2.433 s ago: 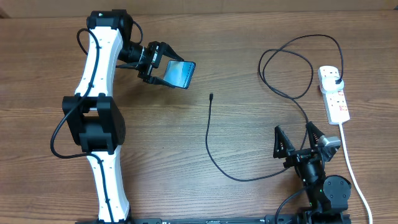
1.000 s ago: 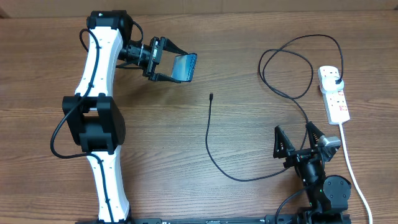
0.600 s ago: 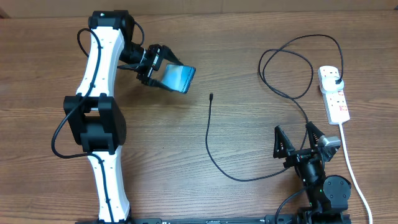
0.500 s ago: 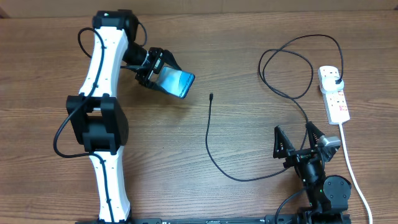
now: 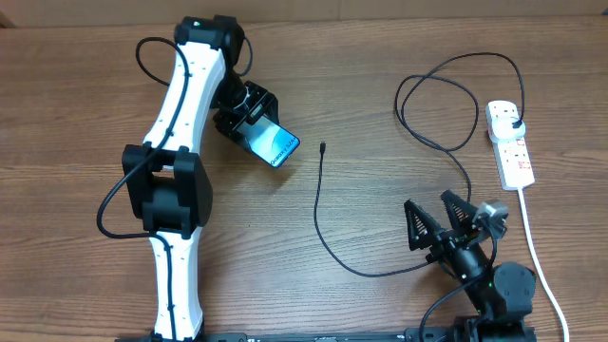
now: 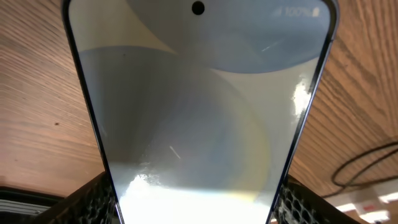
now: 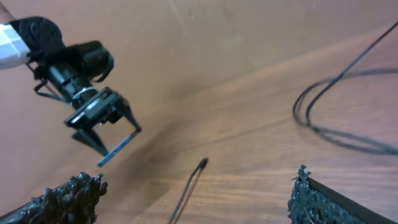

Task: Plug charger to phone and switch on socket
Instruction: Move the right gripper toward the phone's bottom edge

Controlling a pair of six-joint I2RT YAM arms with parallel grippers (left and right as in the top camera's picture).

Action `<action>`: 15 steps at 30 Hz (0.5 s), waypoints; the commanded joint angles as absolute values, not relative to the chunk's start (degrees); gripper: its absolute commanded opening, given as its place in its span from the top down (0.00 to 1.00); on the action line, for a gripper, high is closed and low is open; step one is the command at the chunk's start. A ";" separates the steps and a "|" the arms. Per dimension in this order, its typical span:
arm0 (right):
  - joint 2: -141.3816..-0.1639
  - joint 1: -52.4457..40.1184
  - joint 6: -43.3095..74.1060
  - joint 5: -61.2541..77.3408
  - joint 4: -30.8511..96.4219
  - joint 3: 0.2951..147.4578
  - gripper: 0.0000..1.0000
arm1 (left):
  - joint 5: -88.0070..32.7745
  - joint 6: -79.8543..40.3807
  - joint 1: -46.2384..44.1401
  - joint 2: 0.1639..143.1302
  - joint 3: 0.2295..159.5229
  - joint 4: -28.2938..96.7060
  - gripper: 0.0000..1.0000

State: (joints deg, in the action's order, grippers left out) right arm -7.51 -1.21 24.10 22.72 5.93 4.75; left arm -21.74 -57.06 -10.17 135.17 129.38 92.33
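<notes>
- Compared with the frame of a second ago, the white-and-black left arm is now reaching further toward the middle of the brown wooden counter (image 5: 380,76). It is carrying the phone (image 5: 274,144), a slim rectangular handset with a lit blue-teal screen, closer to the loose tip of the charger (image 5: 318,204), a long thin black cable. The right arm is also angled more to the left.
- The step in hand appears to be bringing the phone within reach of the cable tip. To do it well, the left arm should be setting the phone down flat, or holding it steady, with its port edge facing the tip and just beside it, so the other arm is getting a straight push.
- The left hand (image 5: 256,128) is clenching the phone by its two long edges, screen toward the wrist camera, and its black fingers (image 6: 93,199) are showing at the lower corners. The right wrist view shows the phone tilted and seemingly off the counter.
- The right hand (image 5: 435,220) is standing spread wide and holding nothing, raised near the cable's loop.
- The charger's white plug is sitting in the socket (image 5: 513,157), a white elongated power strip at the far right, well apart from the phone.
</notes>
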 commanded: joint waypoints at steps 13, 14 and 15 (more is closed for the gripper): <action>-49.32 -1.54 22.68 30.65 36.93 48.95 0.00 | -20.14 -58.65 -11.75 134.78 131.04 91.20 0.37; -51.44 -1.54 22.68 30.61 36.45 49.95 0.00 | -20.14 -59.07 -11.75 134.78 131.04 91.20 0.37; -53.06 -1.54 22.85 30.87 35.20 50.13 0.00 | -20.14 -59.46 -11.75 134.78 131.04 91.18 0.37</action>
State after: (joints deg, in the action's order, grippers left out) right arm -49.60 -1.21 23.66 29.08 35.83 47.46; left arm -20.47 -57.36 -11.29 135.17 129.43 91.07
